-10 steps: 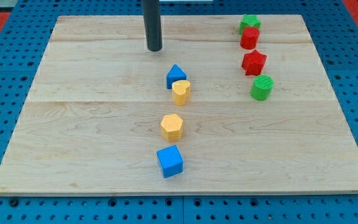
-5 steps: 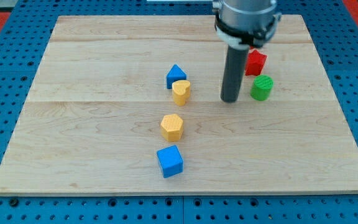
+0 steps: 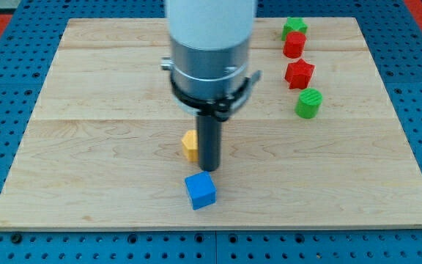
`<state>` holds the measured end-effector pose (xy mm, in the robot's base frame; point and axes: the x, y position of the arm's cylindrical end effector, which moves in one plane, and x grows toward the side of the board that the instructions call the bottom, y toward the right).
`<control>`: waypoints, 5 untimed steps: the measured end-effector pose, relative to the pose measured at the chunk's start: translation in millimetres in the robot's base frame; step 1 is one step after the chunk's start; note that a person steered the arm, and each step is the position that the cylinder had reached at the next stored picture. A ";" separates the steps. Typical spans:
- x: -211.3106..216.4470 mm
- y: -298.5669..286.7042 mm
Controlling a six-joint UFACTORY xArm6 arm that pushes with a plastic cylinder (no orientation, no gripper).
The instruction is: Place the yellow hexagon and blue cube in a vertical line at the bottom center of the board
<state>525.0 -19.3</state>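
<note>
The blue cube (image 3: pixel 200 191) sits near the view's bottom centre of the board. The yellow hexagon (image 3: pixel 190 145) lies just above it and slightly left, partly hidden behind the rod. My tip (image 3: pixel 209 168) is right against the hexagon's right side, just above the blue cube. The arm's body hides the board above the hexagon, so the blue triangular block and the other yellow block do not show.
At the view's top right stand a green star block (image 3: pixel 294 26), a red cylinder (image 3: pixel 294 45), a red star block (image 3: pixel 300 74) and a green cylinder (image 3: pixel 308 103), in a rough column. The wooden board (image 3: pixel 86 147) is bordered by blue pegboard.
My tip swept from the top centre to beside the green cylinder, then down-left to the hexagon's right side. The hexagon has shifted slightly left. The blue cube has barely moved.
</note>
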 end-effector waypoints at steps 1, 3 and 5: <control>0.0 5.9; 3.3 110.1; 35.5 110.7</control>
